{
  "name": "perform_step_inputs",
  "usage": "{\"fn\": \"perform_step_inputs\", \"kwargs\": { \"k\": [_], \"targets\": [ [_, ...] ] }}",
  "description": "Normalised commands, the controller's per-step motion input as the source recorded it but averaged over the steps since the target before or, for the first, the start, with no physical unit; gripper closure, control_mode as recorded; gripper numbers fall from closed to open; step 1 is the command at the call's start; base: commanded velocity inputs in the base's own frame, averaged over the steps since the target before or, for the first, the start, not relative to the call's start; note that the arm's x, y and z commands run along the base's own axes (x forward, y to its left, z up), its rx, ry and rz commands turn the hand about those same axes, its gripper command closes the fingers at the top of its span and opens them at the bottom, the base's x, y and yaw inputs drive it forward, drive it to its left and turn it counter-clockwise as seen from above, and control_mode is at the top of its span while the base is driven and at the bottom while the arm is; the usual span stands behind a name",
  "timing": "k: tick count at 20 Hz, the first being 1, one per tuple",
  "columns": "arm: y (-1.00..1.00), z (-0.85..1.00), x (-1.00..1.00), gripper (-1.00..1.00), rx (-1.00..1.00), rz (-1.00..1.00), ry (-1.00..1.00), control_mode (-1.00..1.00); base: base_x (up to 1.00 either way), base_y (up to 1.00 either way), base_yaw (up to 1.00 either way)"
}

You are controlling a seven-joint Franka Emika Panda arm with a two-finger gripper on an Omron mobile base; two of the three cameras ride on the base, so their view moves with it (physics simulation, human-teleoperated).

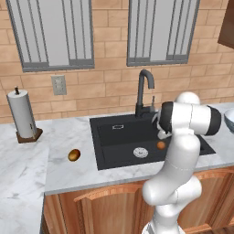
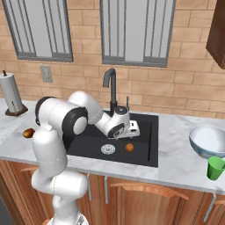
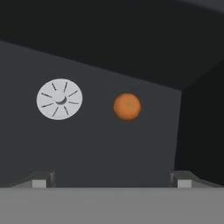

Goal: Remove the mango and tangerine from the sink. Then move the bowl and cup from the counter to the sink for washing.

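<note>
End effector [image 3: 111,179] hanging released, nothing held, over sink [image 1: 109,132]. I'm lining up on tangerine [image 3: 127,106] lying on basin floor beside drain [image 3: 59,99]. Risk: round fruit rolling away if finger nudging it off-centre. Mango [image 1: 74,155] sitting on worktop [image 1: 59,173].

Both base views face the sink [image 1: 114,137] from the front; hand view looks in close.

Matt black sink [image 1: 109,137] with a silvery metal drain [image 3: 59,99], set in a smooth grey-veined white marble counter [image 1: 59,171] over wooden cabinets [image 2: 145,200]; beside it, a glossy pale bowl [image 2: 206,139].
</note>
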Motion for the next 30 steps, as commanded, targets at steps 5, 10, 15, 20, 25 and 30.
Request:
{"fn": "perform_step_inputs", "kwargs": {
  "k": [5,10,15,20,25,30],
  "targets": [
    [0.00,-0.13,0.14,-1.00,0.01,0.00,0.00,-1.00,0.00,0.00,0.00],
    [-0.07,-0.13,0.11,-1.00,0.00,0.00,0.00,-1.00,0.00,0.00,0.00],
    [-0.09,-0.09,0.10,-1.00,0.00,0.00,0.00,-1.00,0.00,0.00,0.00],
    [-0.11,-0.06,0.09,-1.00,0.00,-0.02,0.00,-1.00,0.00,0.00,0.00],
    [-0.04,-0.07,0.11,-1.00,0.00,-0.04,0.00,-1.00,0.00,0.00,0.00],
    [0.00,-0.10,0.14,-1.00,0.05,-0.05,0.00,-1.00,0.00,0.00,0.00]
  ]
}}
